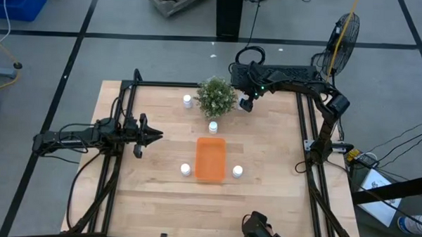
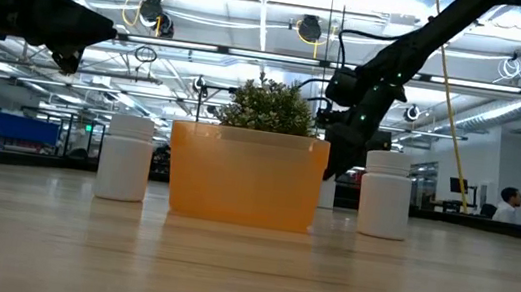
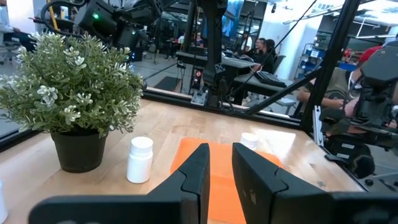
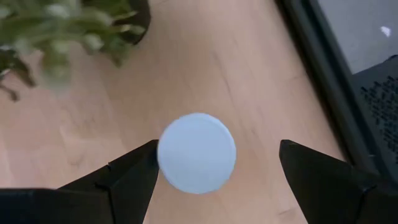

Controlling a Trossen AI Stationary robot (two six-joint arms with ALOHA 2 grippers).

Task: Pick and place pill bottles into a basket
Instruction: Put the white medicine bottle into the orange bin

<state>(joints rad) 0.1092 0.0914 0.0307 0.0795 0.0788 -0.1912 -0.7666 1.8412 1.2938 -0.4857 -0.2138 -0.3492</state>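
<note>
The orange tray (image 1: pixel 210 159) lies flat at the table's middle. Four white pill bottles stand upright on the table: one left of the plant (image 1: pixel 188 101), one just beyond the tray (image 1: pixel 213 126), and one at each side of the tray's near end (image 1: pixel 186 170) (image 1: pixel 237 171). A fifth bottle (image 4: pixel 196 152) stands right of the plant. My right gripper (image 1: pixel 247 103) (image 4: pixel 219 149) is open above it, pointing down, with a finger on either side of its cap. My left gripper (image 1: pixel 156 136) (image 3: pixel 221 162) hovers left of the tray, level, its fingers a narrow gap apart and empty.
A bushy green potted plant (image 1: pixel 217 96) stands at the far middle, close beside my right gripper. Black frame rails (image 1: pixel 305 136) run along the table's left and right sides. People sit in the room beyond the table (image 3: pixel 264 53).
</note>
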